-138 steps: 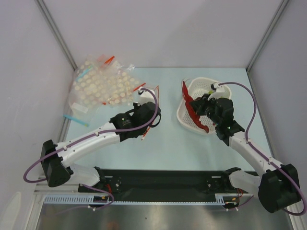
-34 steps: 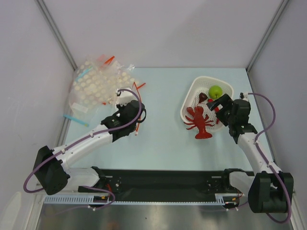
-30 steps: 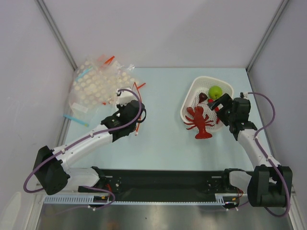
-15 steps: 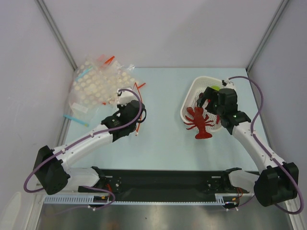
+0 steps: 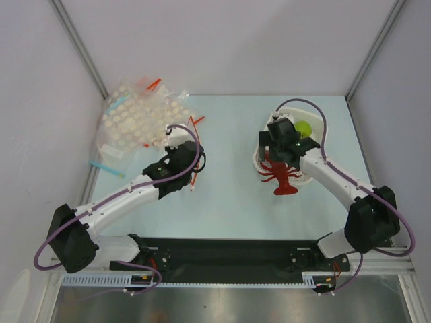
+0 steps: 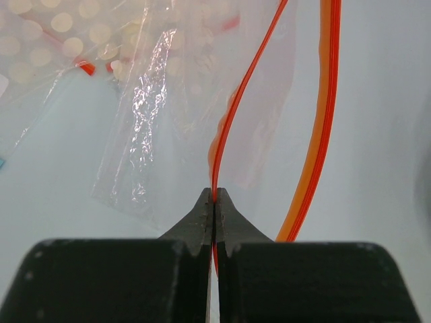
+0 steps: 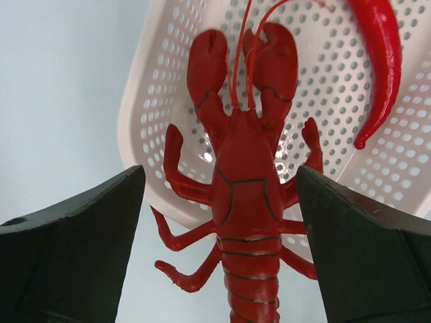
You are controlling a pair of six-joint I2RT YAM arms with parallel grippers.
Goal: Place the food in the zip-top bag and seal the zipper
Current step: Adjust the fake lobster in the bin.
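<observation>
Left gripper (image 6: 214, 195) is pinched completely shut on the zipper (image 6: 231, 128), right on the thin red strip, which curves up and away from the tips. The zipper's other half (image 6: 324, 114) runs separately off to the right, so the mouth of the zip-top bag (image 6: 168, 114) looks parted. The clear crinkly film trails off to the left, toward the pile of dotted bags (image 5: 138, 121) at the far left of the table (image 5: 229, 202).

Right gripper (image 7: 219, 229) has its fingers spread really wide, one on each side of the lobster (image 7: 246, 182), holding nothing. From the wrist cam I honestly can't tell how far above the lobster it sits, or whether anything is touching.

The lobster lies back up across the rim of the white perforated basket (image 7: 155, 87), with claws and head inside and tail sticking out over the table. A red chili pepper (image 7: 380, 60) sits in the basket just past its right claw, and the overhead view shows a green fruit (image 5: 304, 128) deeper in.
</observation>
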